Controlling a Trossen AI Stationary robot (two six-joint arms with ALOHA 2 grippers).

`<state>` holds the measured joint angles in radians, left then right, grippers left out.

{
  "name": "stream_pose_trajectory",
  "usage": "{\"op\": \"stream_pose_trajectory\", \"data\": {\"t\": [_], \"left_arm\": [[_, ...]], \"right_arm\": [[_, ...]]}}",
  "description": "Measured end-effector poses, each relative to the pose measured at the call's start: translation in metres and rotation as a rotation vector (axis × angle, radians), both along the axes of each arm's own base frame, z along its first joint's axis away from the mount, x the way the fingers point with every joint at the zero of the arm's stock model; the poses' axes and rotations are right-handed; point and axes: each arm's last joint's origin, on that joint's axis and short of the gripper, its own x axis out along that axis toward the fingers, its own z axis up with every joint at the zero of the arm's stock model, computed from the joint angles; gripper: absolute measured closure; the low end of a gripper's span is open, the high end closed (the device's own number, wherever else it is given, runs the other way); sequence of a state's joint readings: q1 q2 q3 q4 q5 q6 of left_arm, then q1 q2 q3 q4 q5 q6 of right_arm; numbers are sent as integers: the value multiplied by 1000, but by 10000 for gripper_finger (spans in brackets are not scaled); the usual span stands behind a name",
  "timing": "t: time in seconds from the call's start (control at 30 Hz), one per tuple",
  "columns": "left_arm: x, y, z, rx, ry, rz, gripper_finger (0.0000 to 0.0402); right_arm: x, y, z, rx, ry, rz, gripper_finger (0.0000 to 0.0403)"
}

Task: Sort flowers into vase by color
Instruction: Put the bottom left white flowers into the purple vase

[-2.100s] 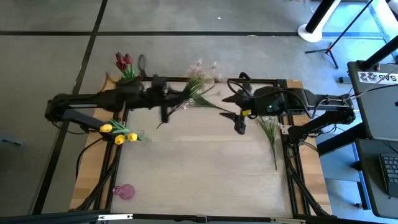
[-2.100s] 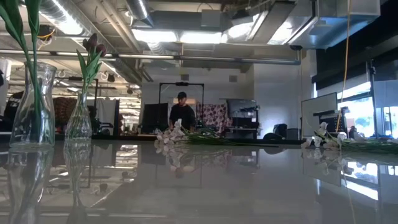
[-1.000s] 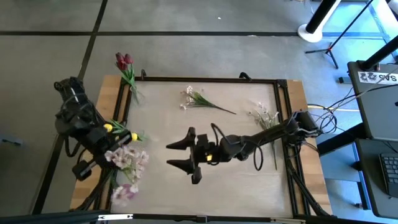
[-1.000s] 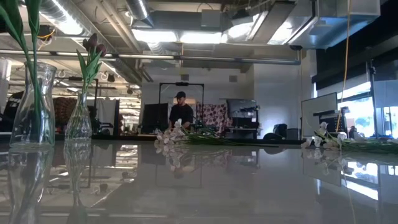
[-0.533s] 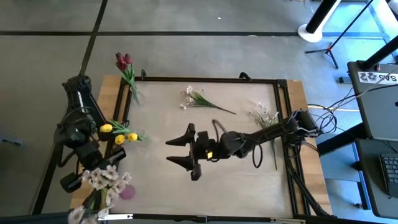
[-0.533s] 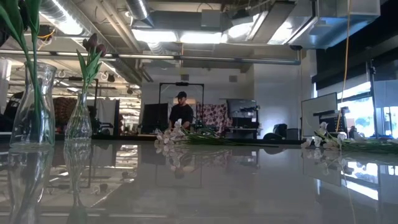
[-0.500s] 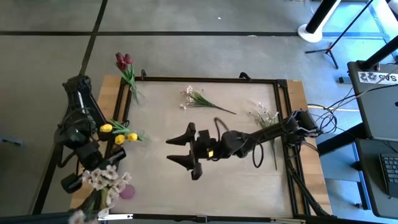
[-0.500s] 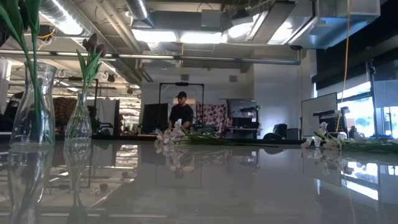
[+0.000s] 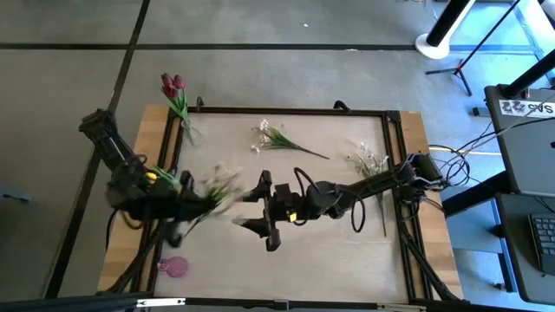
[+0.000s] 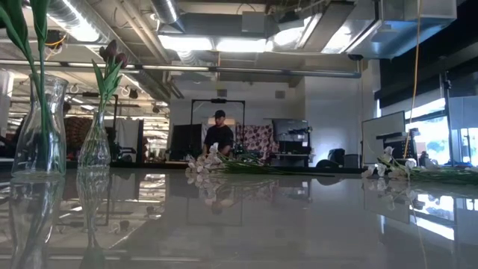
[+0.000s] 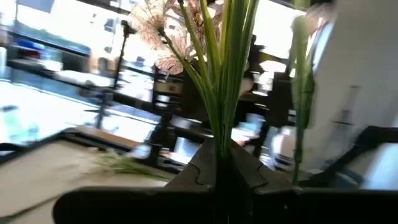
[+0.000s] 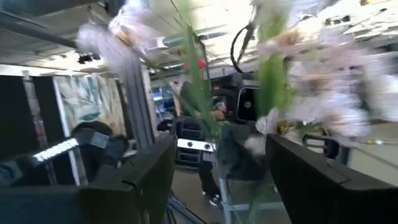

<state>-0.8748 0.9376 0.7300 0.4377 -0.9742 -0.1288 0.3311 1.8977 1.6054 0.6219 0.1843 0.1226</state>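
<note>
Since half a second ago, the left gripper (image 9: pixel 184 208) has swung from the table's near-left corner toward the middle, pinching a white spray (image 9: pixel 217 184) that is blurred. Right gripper (image 9: pixel 257 211) waits mid-table, fingers spread. Two glass vases (image 10: pixel 42 127) at the left edge hold green stems, the smaller one dark red tulips (image 10: pixel 112 52). Two more white sprays (image 9: pixel 277 139) lie near the far edge.

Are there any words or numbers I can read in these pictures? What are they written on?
White label on the dark box at the table's far right, high view: there are dark letters on it, and the larger ones look like an S, an unclear letter and another S.
Pale strip on a dark bar in the right wrist view: it may carry writing, but it is too blurred to read.
Nothing else in any view has readable words, numbers or signs.
</note>
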Motion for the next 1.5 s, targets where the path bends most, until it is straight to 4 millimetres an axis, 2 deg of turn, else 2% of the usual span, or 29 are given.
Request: {"op": "stream_pose_trajectory", "data": {"t": [0.17, 0.3, 0.43, 0.57, 0.83, 0.97, 1.2, 1.23, 1.4, 1.5], "left_arm": [[16, 9, -1, 6, -16, 15, 396], [19, 13, 1, -21, -39, 2, 396], [17, 13, 7, -52, -91, -18, 396], [17, 14, 6, -33, -85, 2, 396], [26, 20, 3, -13, -64, 56, 396], [31, 22, -1, 3, -42, 71, 396], [35, 25, -6, -34, -16, 85, 363], [36, 25, -7, -46, -6, 79, 356], [38, 23, -17, -90, 62, -19, 323], [38, 21, -24, -111, 121, -74, 310]], "right_arm": [[3, -8, -1, 20, 20, -87, 155], [6, -19, -3, 99, 43, -155, 155], [8, -24, -5, 171, 72, -152, 155], [8, -23, -5, 171, 69, -121, 155], [12, -44, -2, 165, 34, -102, 164], [14, -48, -2, 151, 34, -73, 216], [16, -56, -4, 132, 62, -40, 380], [16, -55, -5, 127, 77, -33, 389], [17, -53, -10, 110, 128, -7, 386], [16, -51, -11, 88, 144, 64, 397]]}}
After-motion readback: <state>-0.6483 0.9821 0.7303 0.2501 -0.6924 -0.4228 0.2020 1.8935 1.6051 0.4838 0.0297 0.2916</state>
